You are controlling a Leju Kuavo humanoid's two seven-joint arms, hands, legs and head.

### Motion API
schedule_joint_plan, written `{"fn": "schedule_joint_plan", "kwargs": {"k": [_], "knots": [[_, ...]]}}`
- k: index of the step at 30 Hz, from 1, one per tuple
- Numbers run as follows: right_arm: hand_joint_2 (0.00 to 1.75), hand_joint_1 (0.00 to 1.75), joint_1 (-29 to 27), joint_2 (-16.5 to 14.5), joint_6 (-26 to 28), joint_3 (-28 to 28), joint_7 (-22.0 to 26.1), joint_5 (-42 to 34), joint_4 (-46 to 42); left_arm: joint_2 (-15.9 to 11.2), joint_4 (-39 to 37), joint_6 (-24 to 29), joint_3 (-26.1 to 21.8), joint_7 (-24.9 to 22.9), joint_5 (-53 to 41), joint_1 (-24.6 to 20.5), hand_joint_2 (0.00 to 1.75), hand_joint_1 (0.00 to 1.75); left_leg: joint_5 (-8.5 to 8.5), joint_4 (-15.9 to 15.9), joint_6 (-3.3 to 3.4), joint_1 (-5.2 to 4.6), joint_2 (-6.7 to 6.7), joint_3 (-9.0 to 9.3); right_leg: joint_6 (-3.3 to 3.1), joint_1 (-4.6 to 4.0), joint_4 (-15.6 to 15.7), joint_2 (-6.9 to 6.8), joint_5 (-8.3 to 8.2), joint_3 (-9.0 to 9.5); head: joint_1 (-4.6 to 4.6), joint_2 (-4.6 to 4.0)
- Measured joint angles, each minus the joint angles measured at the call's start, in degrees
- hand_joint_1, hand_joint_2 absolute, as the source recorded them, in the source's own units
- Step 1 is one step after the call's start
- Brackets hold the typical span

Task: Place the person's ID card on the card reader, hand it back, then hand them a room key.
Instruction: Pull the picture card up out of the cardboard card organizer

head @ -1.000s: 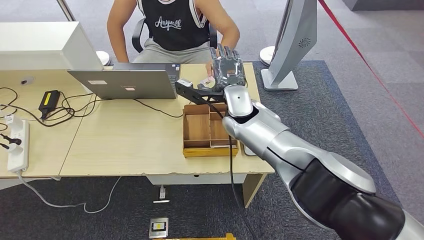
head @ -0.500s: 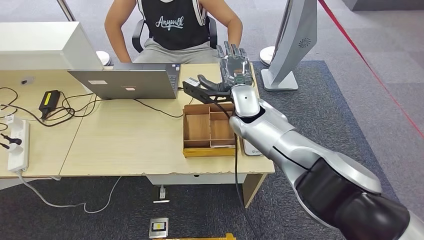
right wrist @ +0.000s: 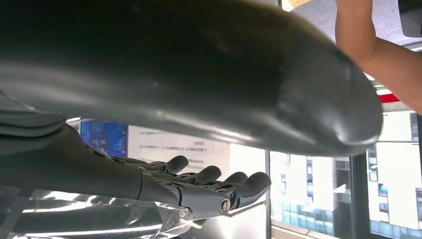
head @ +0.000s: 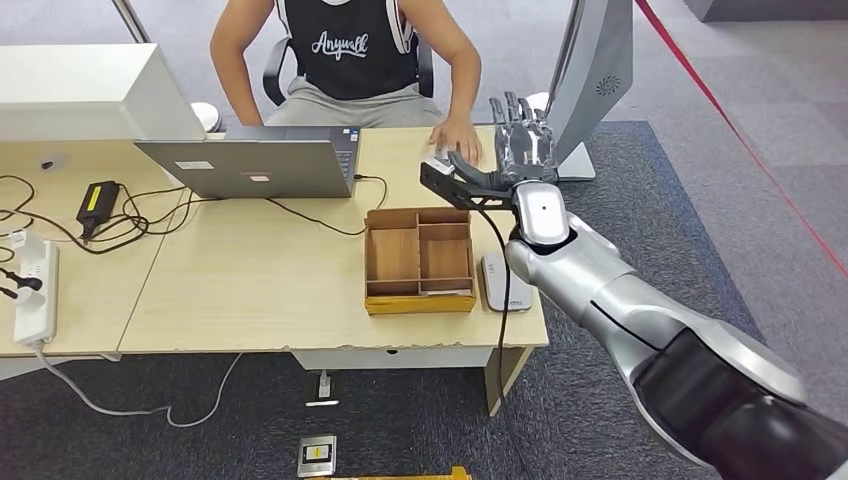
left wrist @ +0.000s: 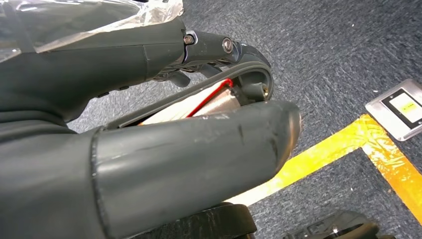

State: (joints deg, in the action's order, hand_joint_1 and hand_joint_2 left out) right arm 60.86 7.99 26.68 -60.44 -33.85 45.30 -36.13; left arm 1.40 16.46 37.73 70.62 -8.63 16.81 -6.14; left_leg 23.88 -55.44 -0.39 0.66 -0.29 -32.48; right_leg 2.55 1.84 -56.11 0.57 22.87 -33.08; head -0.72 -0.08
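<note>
Right hand [head: 520, 150] raised over desk [head: 260, 290] corner; fingers [head: 515, 112] extended, apart.

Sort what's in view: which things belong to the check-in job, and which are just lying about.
Job:
- right hand, open above the desk edge
- person's hand on the desk
- card reader beside the wooden tray
- flat card, held in the left hand

Lying about:
- laptop
- power strip
- black adapter

Likely an office: desk [head: 250, 290], laptop [head: 250, 165], grey carpet [head: 690, 150].
</note>
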Motion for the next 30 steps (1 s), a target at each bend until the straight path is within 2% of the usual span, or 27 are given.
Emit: {"fn": "schedule_joint_plan", "kwargs": {"k": [6,10,14,25,30], "knots": [[0.0,0.0,-5.94,4.61,4.56,3.49,4.52,-9.75,-7.31,-0.01,-0.02,0.02,-0.18,0.73,-0.03,0.05,0.0,0.0,0.02,0.0,0.02,0.02,-0.02,0.02,0.01,-0.02,0.03,-0.02,0.01,0.08,0.02,0.01],[1.75,0.0,-12.02,7.02,4.56,5.8,10.11,-16.23,-14.89,-0.02,-0.04,0.02,-0.45,0.79,0.37,0.11,0.0,0.0,0.1,0.01,-0.01,0.01,0.0,0.02,0.01,-0.01,0.04,0.01,0.02,0.09,0.01,0.0],[1.75,0.0,-16.49,7.89,2.45,7.09,16.12,-21.55,-21.74,-0.02,-0.06,0.02,-0.71,1.07,0.98,0.1,0.0,0.0,0.12,0.02,-0.02,0.03,-0.01,0.03,0.0,-0.03,0.04,0.01,0.04,0.07,0.03,-0.01],[1.75,0.0,-20.31,9.39,1.28,9.11,17.74,-23.25,-31.64,-0.02,-0.09,0.02,-1.52,1.39,1.09,0.11,0.0,0.0,0.12,0.01,-0.02,0.03,0.0,0.01,-0.02,-0.03,0.05,0.01,0.06,0.08,0.02,-0.01],[1.75,0.0,-21.6,9.39,-2.05,9.27,23.22,-26.34,-34.57,-0.02,-0.09,0.02,-1.87,1.4,1.38,0.11,0.0,0.0,0.13,0.02,-0.04,0.05,0.0,0.01,-0.03,-0.04,0.04,0.01,0.07,0.08,0.02,0.0]]}}
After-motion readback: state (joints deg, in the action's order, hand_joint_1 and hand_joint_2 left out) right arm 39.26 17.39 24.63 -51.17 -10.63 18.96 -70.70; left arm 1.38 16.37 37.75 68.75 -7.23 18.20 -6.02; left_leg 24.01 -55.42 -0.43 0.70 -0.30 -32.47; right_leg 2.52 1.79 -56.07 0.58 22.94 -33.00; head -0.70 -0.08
